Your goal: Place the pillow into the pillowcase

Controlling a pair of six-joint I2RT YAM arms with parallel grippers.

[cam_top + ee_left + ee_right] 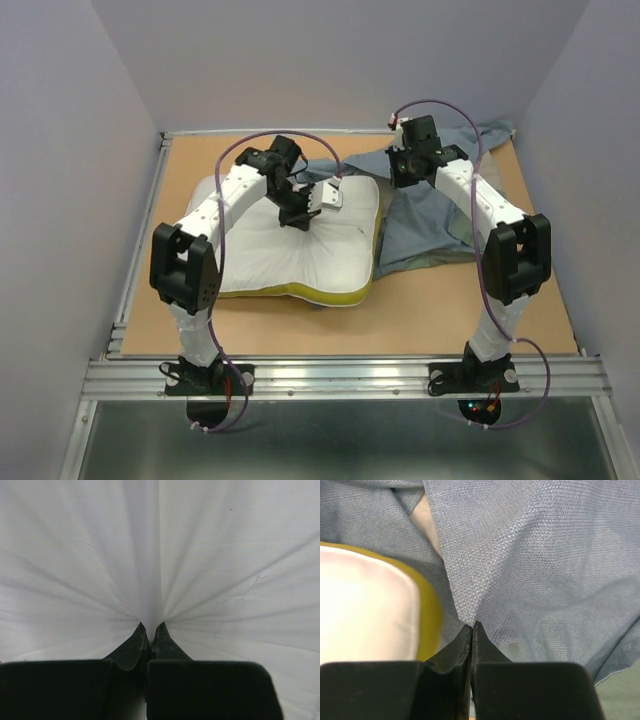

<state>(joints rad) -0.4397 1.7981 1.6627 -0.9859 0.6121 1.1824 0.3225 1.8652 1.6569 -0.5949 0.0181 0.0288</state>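
Note:
The white pillow (300, 255) with its yellow band (320, 296) along the near edge lies mid-table. My left gripper (300, 218) is shut on a pinch of the pillow's white fabric (150, 580), which puckers around the fingertips (136, 639). The grey-blue pillowcase (430, 215) lies crumpled to the pillow's right and behind it. My right gripper (405, 172) is shut on a fold of the pillowcase (530, 555) at its far edge. The pillow's yellow-edged corner (370, 610) shows at the left of the right wrist view.
A brown tabletop (430, 310) lies inside grey walls, with a metal rail (340, 375) along the near edge. The white mount of my left wrist camera is over the pillow's far side. The pillowcase's far corner (495, 130) reaches the back right corner.

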